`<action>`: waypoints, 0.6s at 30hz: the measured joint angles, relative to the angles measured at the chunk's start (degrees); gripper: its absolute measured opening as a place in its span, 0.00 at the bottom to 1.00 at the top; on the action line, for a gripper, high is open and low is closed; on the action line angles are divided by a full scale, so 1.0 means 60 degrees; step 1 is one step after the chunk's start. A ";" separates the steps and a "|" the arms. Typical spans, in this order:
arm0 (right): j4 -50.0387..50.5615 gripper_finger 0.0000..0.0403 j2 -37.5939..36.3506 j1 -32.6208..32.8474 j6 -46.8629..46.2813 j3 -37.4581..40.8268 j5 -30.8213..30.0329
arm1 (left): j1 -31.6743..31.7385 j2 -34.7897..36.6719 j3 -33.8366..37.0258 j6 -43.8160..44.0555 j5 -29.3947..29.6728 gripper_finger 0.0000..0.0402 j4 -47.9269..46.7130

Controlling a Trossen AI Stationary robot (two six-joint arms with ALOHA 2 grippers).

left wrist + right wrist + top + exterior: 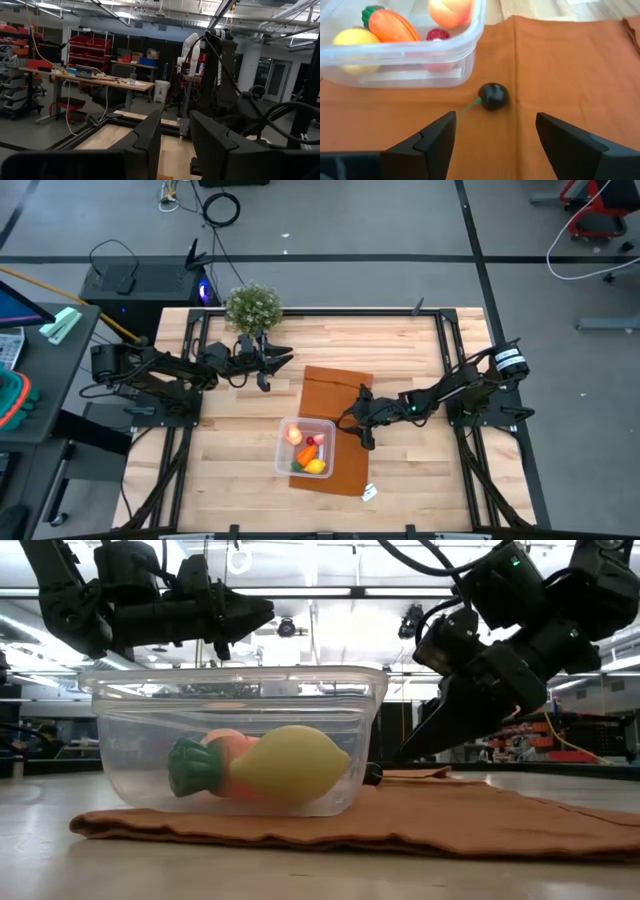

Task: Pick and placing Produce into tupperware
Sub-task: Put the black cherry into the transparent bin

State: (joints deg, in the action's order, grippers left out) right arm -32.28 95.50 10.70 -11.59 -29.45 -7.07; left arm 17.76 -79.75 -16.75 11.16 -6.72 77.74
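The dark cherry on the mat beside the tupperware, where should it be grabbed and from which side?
Grip the dark cherry across its round body, coming from above, clear of the tupperware wall. Its thin green stem looks too slight to pinch. The right end effector is open there.

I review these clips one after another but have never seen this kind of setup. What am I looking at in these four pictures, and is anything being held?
Two dark robot arms work at a wooden table. One picture looks down from above, one looks level across the tabletop, and two come from cameras on the arms' wrists. On a flat brown-orange mat stands a clear plastic box holding a yellow toy lemon, an orange toy carrot and a peach-like fruit. A small dark cherry with a green stem lies on the mat beside the box. The right end effector hangs open just over the cherry, holding nothing. The left end effector waits near a bushy green potted plant.
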 joint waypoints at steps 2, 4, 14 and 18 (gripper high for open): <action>-0.0120 0.61 0.0090 0.0000 0.0132 0.0000 0.0021 | 0.0000 0.0000 0.0000 0.0000 -0.0001 0.28 -0.0004; -0.0451 0.61 0.0210 0.0000 0.0330 0.0000 0.0111 | 0.0003 0.0000 0.0000 0.0000 -0.0001 0.28 -0.0005; -0.1700 0.61 0.0995 0.0015 0.1023 -0.0038 0.0288 | 0.0002 0.0000 0.0000 0.0002 0.0001 0.28 -0.0027; -0.1702 0.61 0.1305 0.0040 0.1208 -0.0228 0.0291 | 0.0000 0.0000 0.0000 0.0000 -0.0001 0.28 -0.0027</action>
State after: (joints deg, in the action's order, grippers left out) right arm -42.49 103.33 10.94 -4.34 -30.82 -5.32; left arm 17.76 -79.75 -16.75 11.16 -6.72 77.58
